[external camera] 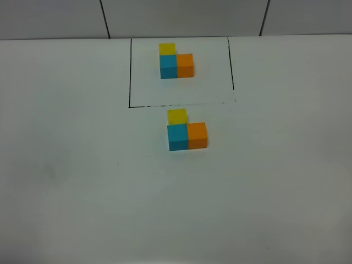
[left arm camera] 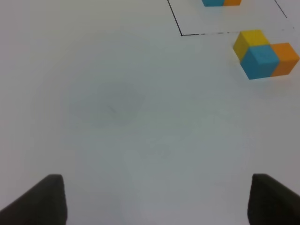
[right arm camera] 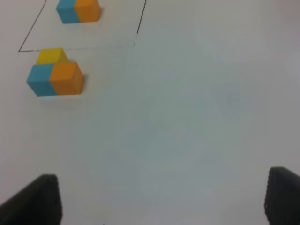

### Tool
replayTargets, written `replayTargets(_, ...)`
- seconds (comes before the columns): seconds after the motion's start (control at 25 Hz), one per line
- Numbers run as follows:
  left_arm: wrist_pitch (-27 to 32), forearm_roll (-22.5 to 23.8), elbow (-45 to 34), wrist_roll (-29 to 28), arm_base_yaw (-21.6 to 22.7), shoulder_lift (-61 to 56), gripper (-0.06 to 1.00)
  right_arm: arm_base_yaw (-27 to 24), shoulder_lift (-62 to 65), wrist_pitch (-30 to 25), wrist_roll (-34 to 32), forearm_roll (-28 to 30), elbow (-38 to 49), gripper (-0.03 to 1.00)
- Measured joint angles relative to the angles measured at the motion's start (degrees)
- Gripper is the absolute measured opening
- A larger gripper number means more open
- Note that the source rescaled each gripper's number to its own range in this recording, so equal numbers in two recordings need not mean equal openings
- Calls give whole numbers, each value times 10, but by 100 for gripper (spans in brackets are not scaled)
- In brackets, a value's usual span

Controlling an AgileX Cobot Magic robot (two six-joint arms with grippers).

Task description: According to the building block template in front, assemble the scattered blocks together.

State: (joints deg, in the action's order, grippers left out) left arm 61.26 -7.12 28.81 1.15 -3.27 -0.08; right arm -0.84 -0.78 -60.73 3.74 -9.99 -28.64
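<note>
1. Three loose cubes are already sitting joined just outside the drawn frame: the yellow block behind the sky-blue block, the orange block touching the blue one's side. You are looking at the same L as the building block template inside the black outline, so the build is looking finished to me.
2. Both arms are hanging back, well apart from the cubes. The left gripper is showing its two dark fingertips standing wide with only bare table between them; the right gripper is doing the same. Neither is holding anything.
3. Any needless return toward the trio is risking a nudge: these cubes are only resting against each other, so a passing finger could be sliding one out of line or opening a gap.
4. Reaching across the frame is also risking a bump on the template, which would be spoiling your reference.
5. You are working on a plain white table, smooth-looking, so a pushed cube may be sliding easily.
6. Behind the table a pale tiled wall with dark seams is showing; nothing else is lying about.
</note>
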Motion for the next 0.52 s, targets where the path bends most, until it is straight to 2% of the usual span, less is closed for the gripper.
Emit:
replayTargets(0.24,0,0,0,0,0,0,66,0,0,1,-47,29,0,77)
replayTargets(0.52,0,0,0,0,0,0,66,0,0,1,-53,33,0,77)
